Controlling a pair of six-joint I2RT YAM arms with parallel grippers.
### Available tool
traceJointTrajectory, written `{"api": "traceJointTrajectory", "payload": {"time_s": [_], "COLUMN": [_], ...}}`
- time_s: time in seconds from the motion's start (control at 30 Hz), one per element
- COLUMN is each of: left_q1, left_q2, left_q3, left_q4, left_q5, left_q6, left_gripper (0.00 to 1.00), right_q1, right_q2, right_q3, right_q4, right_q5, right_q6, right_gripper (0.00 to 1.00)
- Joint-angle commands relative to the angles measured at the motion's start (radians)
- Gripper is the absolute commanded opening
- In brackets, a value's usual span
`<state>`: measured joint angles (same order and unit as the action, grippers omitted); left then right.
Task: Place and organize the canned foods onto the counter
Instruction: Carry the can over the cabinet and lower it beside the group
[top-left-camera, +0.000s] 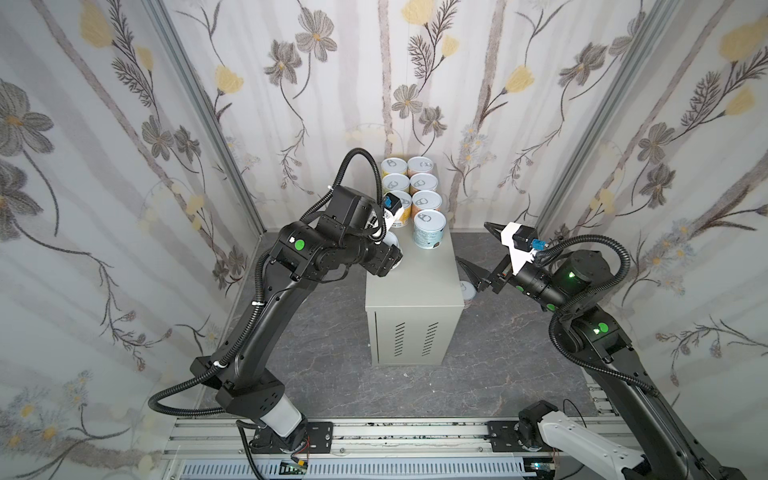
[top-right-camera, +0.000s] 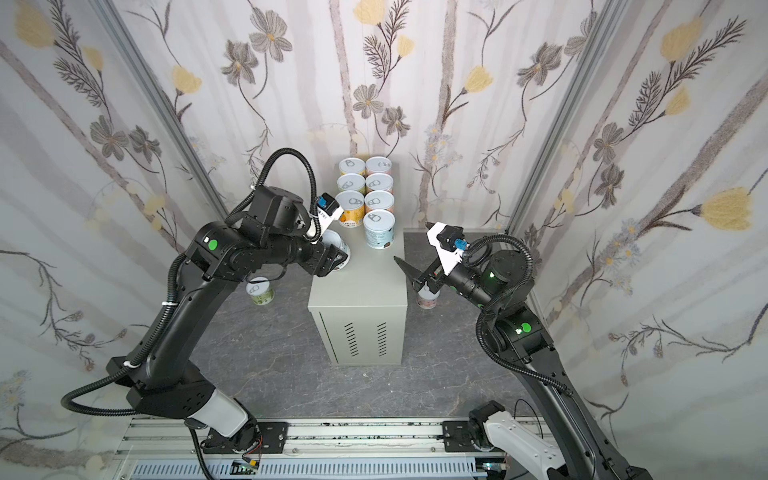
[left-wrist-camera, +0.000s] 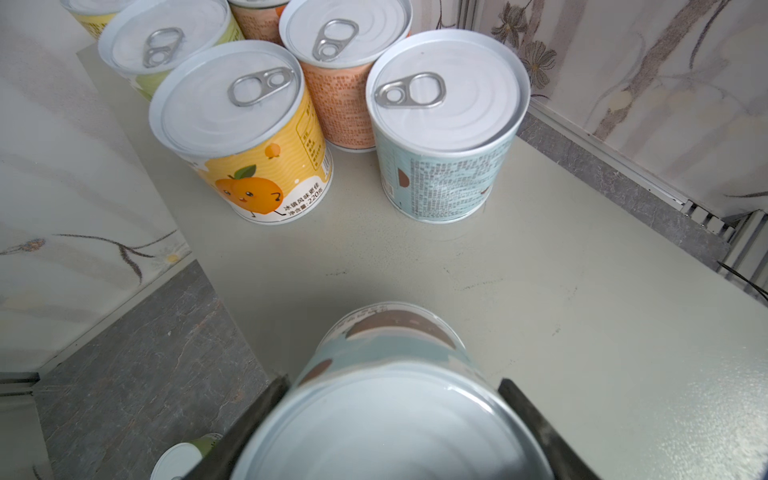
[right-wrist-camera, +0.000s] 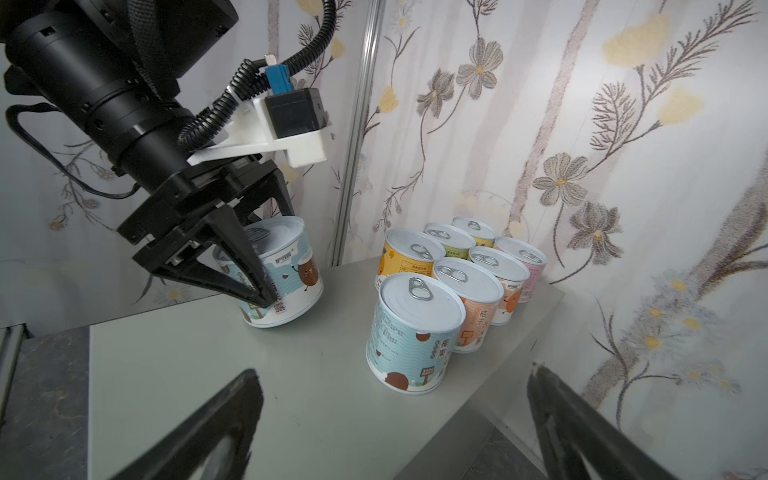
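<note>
The dark grey marbled floor (top-left-camera: 332, 374) is carrying the tall oblong grey-beige metal counter (top-left-camera: 415, 286), which is standing mid-scene in both top views. The left end effector (right-wrist-camera: 276, 257) is reaching over the counter's 9 o'clock edge and pinching a short round light blue can (right-wrist-camera: 297, 274) across its side wall, one finger on each flank. That can is tilting slightly, and I cannot tell whether its base is touching the top. The right end effector (top-left-camera: 471, 243) is hanging spread wide and empty off the counter's 3 o'clock side.

Seven short round pastel cans with silver pull-tab lids (top-left-camera: 423, 183) are standing upright in two columns at the counter's 12 o'clock end, four in the right column and three in the left. A free slot is lying at 9 o'clock of the front light blue can (left-wrist-camera: 440, 183).

Two more are waiting on the floor: a green-labelled can (top-right-camera: 259, 291) at the counter's 9 o'clock, and a silver-lidded can (top-right-camera: 428, 302) at its 3 o'clock, partly hidden beneath the right end effector.

These cans are looking stiff-walled, probably weighty if full, with smooth labels likely to slip. Squeezing squarely across the middle of the side wall, not the rim or tab, is looking safest.
</note>
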<state>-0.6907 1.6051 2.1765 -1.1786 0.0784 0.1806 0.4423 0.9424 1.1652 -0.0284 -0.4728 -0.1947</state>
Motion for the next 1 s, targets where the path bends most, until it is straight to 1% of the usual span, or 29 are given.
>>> {"api": "traceJointTrajectory", "payload": {"time_s": [0.0, 0.1, 0.23, 0.37, 0.53, 0.63, 0.73, 0.97], "left_q1": [-0.006, -0.012, -0.014, -0.015, -0.018, -0.018, -0.017, -0.017], "left_q2": [0.015, 0.022, 0.028, 0.029, 0.03, 0.032, 0.034, 0.029], "left_q3": [0.004, 0.006, 0.028, 0.056, 0.058, 0.057, 0.06, 0.058], "left_q4": [-0.034, -0.036, -0.032, -0.026, -0.02, -0.015, -0.009, -0.003], "left_q5": [-0.022, -0.025, -0.029, -0.015, -0.019, -0.03, -0.031, -0.036], "left_q6": [0.002, 0.0, 0.005, 0.011, 0.016, 0.02, 0.025, 0.033], "left_gripper": [0.71, 0.73, 0.74, 0.76, 0.76, 0.8, 0.8, 0.81], "right_q1": [0.015, 0.048, 0.12, 0.166, 0.176, 0.177, 0.178, 0.177], "right_q2": [0.018, 0.038, 0.061, 0.095, 0.112, 0.109, 0.104, 0.063], "right_q3": [-0.001, 0.019, 0.048, 0.069, 0.06, 0.056, 0.052, 0.022], "right_q4": [0.082, 0.08, 0.05, 0.026, 0.041, 0.047, 0.045, 0.058], "right_q5": [-0.13, -0.145, -0.126, -0.112, -0.093, -0.08, -0.063, 0.005], "right_q6": [0.001, -0.012, -0.055, -0.081, -0.077, -0.075, -0.069, -0.066], "right_gripper": [1.0, 1.0, 1.0, 1.0, 1.0, 1.0, 1.0, 1.0]}}
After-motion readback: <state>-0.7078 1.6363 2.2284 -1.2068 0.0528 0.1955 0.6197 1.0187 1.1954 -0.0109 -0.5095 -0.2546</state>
